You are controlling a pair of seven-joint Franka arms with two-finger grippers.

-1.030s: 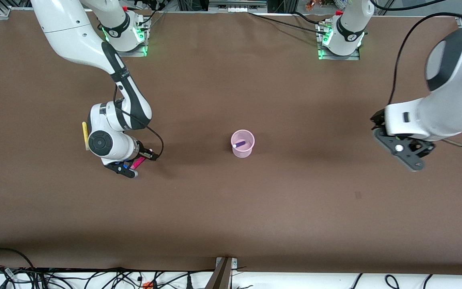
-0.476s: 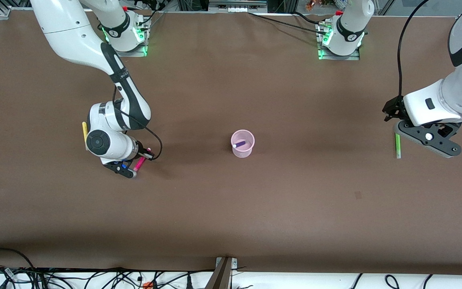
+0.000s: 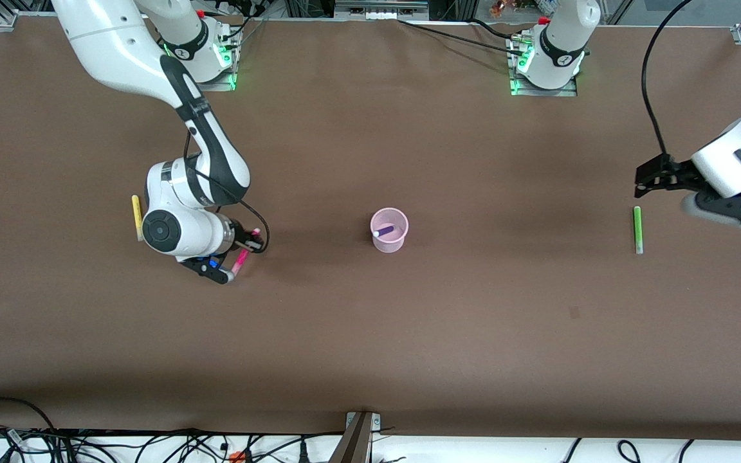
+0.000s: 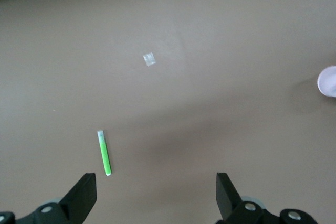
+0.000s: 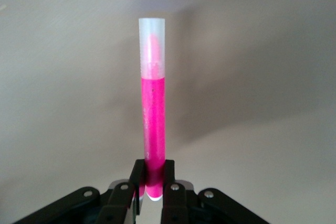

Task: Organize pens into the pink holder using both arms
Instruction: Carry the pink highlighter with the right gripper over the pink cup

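In the last second the right tool (image 3: 234,256), clenched on the magenta pen (image 5: 153,129), drifted toward the mid-table pink holder (image 3: 389,230), while the left tool (image 4: 156,195), released, cleared the green pen (image 3: 637,229) near its table edge.

The brown table (image 3: 370,334) carries three things directly. The pink holder (image 3: 389,230) stands upright near its middle, between the two grippers and well apart from both. The yellow pen (image 3: 136,217) lies flat toward the right arm's end, close to the right gripper (image 3: 237,257). The green pen (image 3: 637,229) lies flat toward the left arm's end, near the left gripper (image 4: 157,195). A small pale fleck (image 4: 149,59), perhaps a scrap of tape, lies on the bare table apart from the green pen.
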